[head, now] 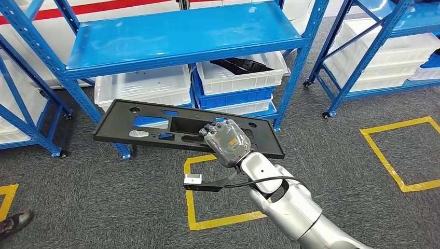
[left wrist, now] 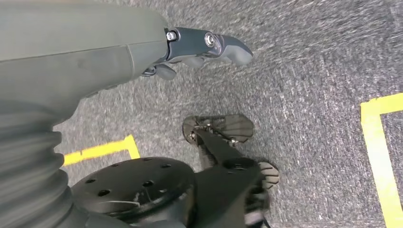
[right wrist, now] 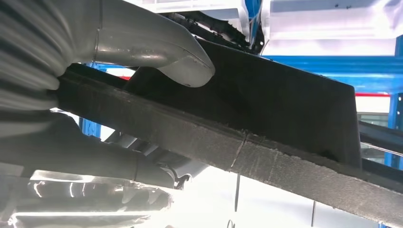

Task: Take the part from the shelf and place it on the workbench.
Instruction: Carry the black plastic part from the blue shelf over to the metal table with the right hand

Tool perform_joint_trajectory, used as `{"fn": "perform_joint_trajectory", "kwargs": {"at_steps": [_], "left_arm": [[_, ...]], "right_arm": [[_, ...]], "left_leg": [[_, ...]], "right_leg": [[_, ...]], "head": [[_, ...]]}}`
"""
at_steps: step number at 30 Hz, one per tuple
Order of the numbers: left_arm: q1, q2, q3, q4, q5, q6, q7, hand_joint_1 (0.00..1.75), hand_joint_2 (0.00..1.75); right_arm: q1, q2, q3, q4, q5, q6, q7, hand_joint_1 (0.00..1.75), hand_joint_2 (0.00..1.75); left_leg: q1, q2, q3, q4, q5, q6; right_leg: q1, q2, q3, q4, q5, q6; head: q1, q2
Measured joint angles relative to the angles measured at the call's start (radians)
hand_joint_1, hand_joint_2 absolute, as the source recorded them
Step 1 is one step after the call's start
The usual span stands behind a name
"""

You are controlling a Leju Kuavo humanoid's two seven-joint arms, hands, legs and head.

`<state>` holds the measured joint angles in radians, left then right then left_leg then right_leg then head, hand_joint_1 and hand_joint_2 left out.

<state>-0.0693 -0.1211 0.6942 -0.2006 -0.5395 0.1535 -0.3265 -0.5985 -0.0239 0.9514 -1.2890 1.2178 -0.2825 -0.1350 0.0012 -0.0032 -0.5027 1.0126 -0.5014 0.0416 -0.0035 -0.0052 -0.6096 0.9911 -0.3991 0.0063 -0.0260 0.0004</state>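
The part is a long flat black panel (head: 150, 124) with several cut-outs, held in the air in front of the blue shelf (head: 181, 36), tilted a little. My right hand (head: 225, 141) grips its near long edge toward the right end. In the right wrist view the thumb (right wrist: 157, 52) presses on one face of the black panel (right wrist: 285, 104) and the fingers (right wrist: 95, 156) lie under the other. My left hand (left wrist: 199, 47) hangs over the grey carpet with nothing in it, its fingers loosely extended.
White and blue bins (head: 238, 78) sit on the rack's lower shelf; one holds another black part (head: 241, 65). Another blue rack (head: 384, 46) stands at the right. Yellow tape squares (head: 399, 155) mark the carpet. A person's shoe (head: 15, 222) shows at the lower left.
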Motion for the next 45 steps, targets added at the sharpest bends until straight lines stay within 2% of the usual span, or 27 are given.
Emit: {"fn": "perform_joint_trajectory", "kwargs": {"at_steps": [2,4,5,7,8,9,10,11,12,13,15,16,18,20,22,24,25,26,27,29,31,33,35,37,39,42,45], "left_arm": [[0.000,0.000,0.001,0.000,-0.001,-0.006,-0.001,0.00,1.75],[0.000,-0.002,0.002,0.000,-0.003,-0.020,-0.009,0.00,1.75],[0.001,-0.004,0.003,0.000,-0.005,-0.025,-0.015,0.00,1.75],[0.001,-0.006,0.006,0.000,-0.010,-0.023,-0.022,0.00,1.75],[0.002,-0.008,0.007,0.000,-0.012,-0.021,-0.023,0.00,1.75],[0.002,-0.009,0.008,0.000,-0.013,-0.019,-0.025,0.00,1.75],[0.003,-0.010,0.008,0.000,-0.013,-0.019,-0.026,0.00,1.75],[0.003,-0.012,0.008,0.000,-0.014,-0.020,-0.027,0.00,1.75],[0.003,-0.013,0.008,0.000,-0.014,-0.020,-0.027,0.00,1.75],[0.003,-0.014,0.009,0.000,-0.014,-0.020,-0.027,0.00,1.75],[0.003,-0.014,0.009,0.000,-0.015,-0.018,-0.025,0.00,1.75],[0.003,-0.014,0.009,0.000,-0.016,-0.018,-0.023,0.00,1.75],[0.005,-0.014,0.009,0.000,-0.020,-0.017,-0.021,0.00,1.75],[0.006,-0.015,0.009,0.000,-0.027,-0.020,-0.020,0.00,1.75],[0.006,-0.015,0.008,0.000,-0.035,-0.025,-0.020,0.00,1.75],[0.006,-0.015,0.008,0.000,-0.042,-0.033,-0.021,0.00,1.75],[0.006,-0.015,0.008,0.000,-0.045,-0.036,-0.020,0.00,1.75],[0.005,-0.015,0.008,0.000,-0.048,-0.038,-0.020,0.00,1.75],[0.005,-0.015,0.008,0.000,-0.051,-0.040,-0.019,0.00,1.75],[0.006,-0.011,0.008,0.000,-0.054,-0.041,-0.017,0.00,1.75],[0.006,-0.008,0.008,0.000,-0.055,-0.042,-0.012,0.00,1.75],[0.005,-0.008,0.008,0.000,-0.056,-0.044,-0.007,0.00,1.75],[0.003,-0.009,0.008,0.000,-0.057,-0.047,-0.003,0.00,1.75],[0.003,-0.010,0.008,0.000,-0.059,-0.048,0.000,0.00,1.75],[0.004,-0.010,0.008,0.000,-0.062,-0.049,0.002,0.00,1.75],[0.005,-0.010,0.008,0.000,-0.065,-0.049,0.004,0.00,1.75],[0.005,-0.010,0.008,0.000,-0.065,-0.049,0.004,0.00,1.75]], "right_arm": [[0.002,0.004,-0.003,0.000,0.002,-0.001,0.000,1.69,1.75],[0.008,0.006,-0.012,0.000,0.011,-0.004,0.000,1.69,1.75],[0.012,0.006,-0.019,-0.001,0.016,-0.006,0.000,1.69,1.75],[0.026,0.005,-0.036,-0.002,0.023,-0.007,-0.001,1.69,1.75],[0.036,0.004,-0.043,-0.003,0.027,-0.007,-0.002,1.69,1.75],[0.046,0.004,-0.049,-0.003,0.030,-0.007,-0.003,1.69,1.75],[0.055,0.004,-0.053,-0.003,0.031,-0.007,-0.004,1.69,1.75],[0.062,0.004,-0.056,-0.003,0.032,-0.007,-0.004,1.69,1.75],[0.067,0.004,-0.058,-0.004,0.032,-0.007,-0.005,1.69,1.75],[0.069,0.006,-0.061,-0.005,0.033,-0.007,-0.005,1.69,1.75],[0.071,0.009,-0.067,-0.009,0.033,-0.007,-0.005,1.69,1.75],[0.073,0.011,-0.070,-0.011,0.034,-0.007,-0.006,1.69,1.75],[0.078,0.012,-0.075,-0.012,0.034,-0.007,-0.006,1.69,1.75],[0.082,0.013,-0.081,-0.013,0.036,-0.006,-0.006,1.69,1.75],[0.085,0.015,-0.089,-0.014,0.044,-0.003,-0.003,1.69,1.75],[0.091,0.014,-0.097,-0.016,0.055,0.001,0.003,1.69,1.75],[0.096,0.014,-0.100,-0.016,0.059,0.002,0.006,1.69,1.75],[0.100,0.014,-0.104,-0.018,0.063,0.004,0.009,1.69,1.75],[0.104,0.014,-0.107,-0.021,0.065,0.005,0.011,1.69,1.75],[0.106,0.015,-0.112,-0.027,0.068,0.007,0.014,1.69,1.75],[0.107,0.017,-0.117,-0.032,0.069,0.009,0.015,1.69,1.75],[0.110,0.017,-0.123,-0.037,0.070,0.013,0.016,1.69,1.75],[0.112,0.016,-0.130,-0.041,0.070,0.015,0.016,1.69,1.75],[0.113,0.015,-0.134,-0.044,0.072,0.017,0.016,1.69,1.75],[0.119,0.012,-0.137,-0.044,0.075,0.021,0.017,1.69,1.75],[0.126,0.008,-0.140,-0.044,0.076,0.022,0.018,1.69,1.75],[0.126,0.008,-0.140,-0.044,0.076,0.022,0.018,1.69,1.75]], "left_leg": [[-0.006,0.001,0.008,-0.032,0.001,0.009],[-0.002,0.005,-0.002,-0.047,0.022,0.019],[0.001,0.007,-0.011,-0.055,0.034,0.022],[0.003,0.009,-0.036,-0.055,0.055,0.025],[0.004,0.010,-0.049,-0.055,0.065,0.023],[0.005,0.011,-0.062,-0.054,0.075,0.020],[0.006,0.012,-0.075,-0.053,0.085,0.016],[0.008,0.013,-0.087,-0.053,0.094,0.011],[0.009,0.013,-0.097,-0.051,0.103,0.005],[0.009,0.013,-0.108,-0.047,0.109,-0.001],[0.006,0.014,-0.123,-0.038,0.123,-0.015],[0.006,0.014,-0.128,-0.036,0.129,-0.021],[0.012,0.015,-0.136,-0.029,0.134,-0.030],[0.019,0.014,-0.158,0.015,0.090,-0.036],[0.021,0.011,-0.203,0.135,0.004,-0.042],[0.021,0.010,-0.233,0.248,-0.046,-0.044],[0.021,0.010,-0.225,0.258,-0.043,-0.042],[0.020,0.007,-0.197,0.230,-0.024,-0.037],[0.019,-0.005,-0.152,0.167,0.003,-0.029],[0.018,-0.049,-0.067,0.037,0.031,-0.009],[0.013,-0.073,-0.035,-0.017,0.030,0.002],[0.009,-0.051,-0.030,-0.033,0.038,0.006],[0.013,-0.023,-0.026,-0.052,0.050,0.011],[0.014,0.005,-0.028,-0.060,0.057,0.013],[0.014,0.033,-0.032,-0.059,0.058,0.012],[0.015,0.060,-0.033,-0.059,0.059,0.010],[0.015,0.062,-0.033,-0.058,0.059,0.010]], "right_leg": [[-0.002,-0.001,-0.008,-0.003,0.016,0.014],[-0.001,0.000,-0.025,0.014,0.000,0.018],[0.000,0.001,-0.040,0.047,-0.031,0.016],[-0.006,0.003,-0.079,0.168,-0.115,0.010],[-0.011,0.003,-0.093,0.232,-0.141,0.014],[-0.015,0.003,-0.099,0.278,-0.144,0.024],[-0.018,0.003,-0.089,0.292,-0.128,0.038],[-0.023,0.002,-0.062,0.271,-0.102,0.053],[-0.028,0.002,-0.017,0.217,-0.082,0.063],[-0.029,0.003,0.039,0.141,-0.078,0.067],[-0.026,0.004,0.115,0.019,-0.100,0.057],[-0.021,0.006,0.127,-0.007,-0.112,0.049],[-0.025,0.007,0.116,-0.008,-0.109,0.033],[-0.028,0.010,0.105,-0.007,-0.097,0.010],[-0.022,0.015,0.092,-0.007,-0.083,-0.009],[-0.014,0.023,0.077,-0.006,-0.072,-0.017],[-0.010,0.030,0.071,-0.006,-0.067,-0.018],[-0.007,0.039,0.067,-0.005,-0.062,-0.017],[-0.005,0.049,0.064,-0.005,-0.058,-0.016],[-0.005,0.068,0.058,-0.005,-0.050,-0.010],[-0.013,0.086,0.049,-0.006,-0.041,0.002],[-0.015,0.102,0.041,-0.005,-0.034,0.014],[-0.009,0.078,0.013,0.034,-0.054,0.016],[-0.009,0.037,-0.046,0.150,-0.108,0.012],[-0.016,0.022,-0.100,0.270,-0.148,0.018],[-0.026,0.014,-0.098,0.279,-0.137,0.039],[-0.027,0.013,-0.093,0.270,-0.133,0.042]], "head": [[-0.001,0.000],[0.001,0.000],[0.004,0.000],[0.010,0.000],[0.012,0.000],[0.013,0.000],[0.014,0.000],[0.014,0.000],[0.015,0.000],[0.015,0.000],[0.015,0.000],[0.014,0.000],[0.012,0.000],[0.011,0.000],[0.010,0.000],[0.011,0.000],[0.011,0.000],[0.011,0.000],[0.010,0.000],[0.014,0.000],[0.013,0.000],[0.010,0.000],[0.012,0.000],[0.016,0.000],[0.019,0.000],[0.021,0.000],[0.021,0.000]]}}
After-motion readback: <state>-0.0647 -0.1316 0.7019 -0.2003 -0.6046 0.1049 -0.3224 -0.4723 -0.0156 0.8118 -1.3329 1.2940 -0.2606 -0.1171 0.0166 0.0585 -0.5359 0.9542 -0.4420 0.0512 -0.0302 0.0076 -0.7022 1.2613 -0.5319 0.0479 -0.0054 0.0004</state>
